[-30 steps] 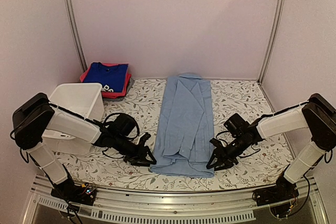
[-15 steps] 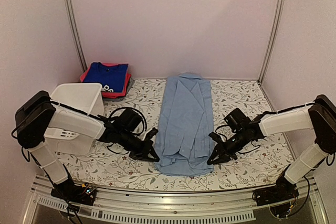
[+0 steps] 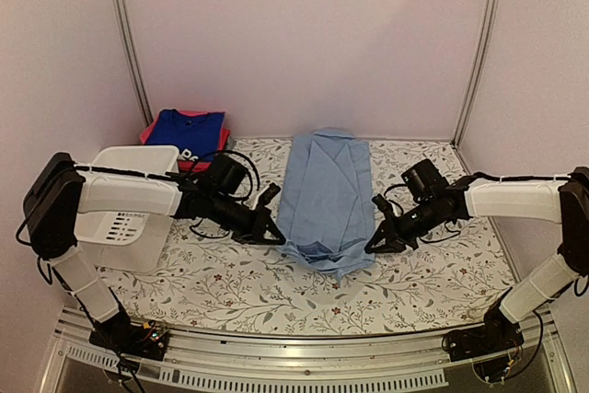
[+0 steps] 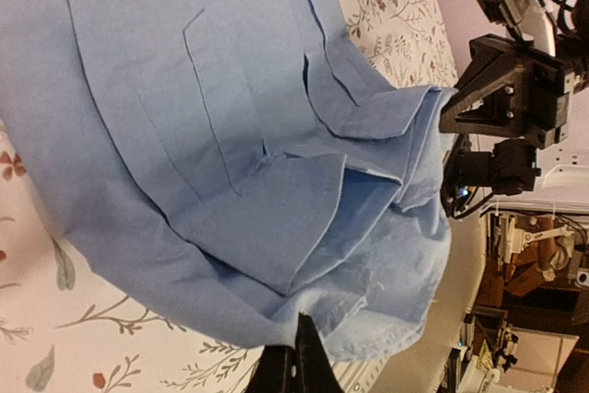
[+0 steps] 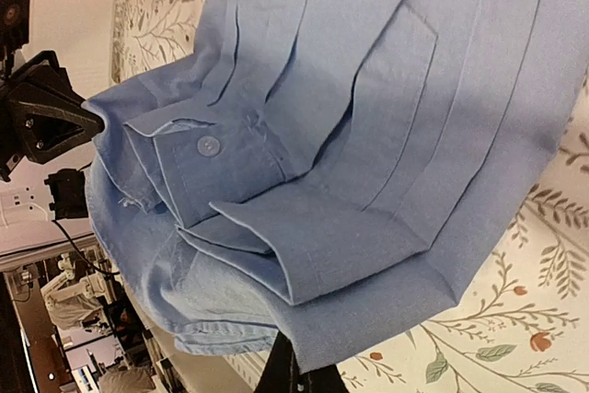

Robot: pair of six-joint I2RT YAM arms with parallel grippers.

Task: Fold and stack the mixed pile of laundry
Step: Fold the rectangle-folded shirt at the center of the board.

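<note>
A: From the top, where is the shirt?
B: It lies long in the middle of the counter, folded narrow. Its near end is bunched up and lifted a bit.
A: What has hold of it?
B: The left fingers are shut tight on the near left corner. The right fingers are shut tight on the near right corner.
A: What else is there?
B: A white basket sits by the left arm. Behind it, in the far left corner, a blue top with white print lies folded on a pink one.
A: And the left wrist view?
B: The left fingers pinch the shirt hem at the bottom, with no gap. The cloth hangs in layers. The right fingers are at the other corner.
A: And the right wrist view?
B: The right fingers are shut on the hem of the shirt. A cuff with a button is folded on top. The left fingers are at the far corner.
</note>
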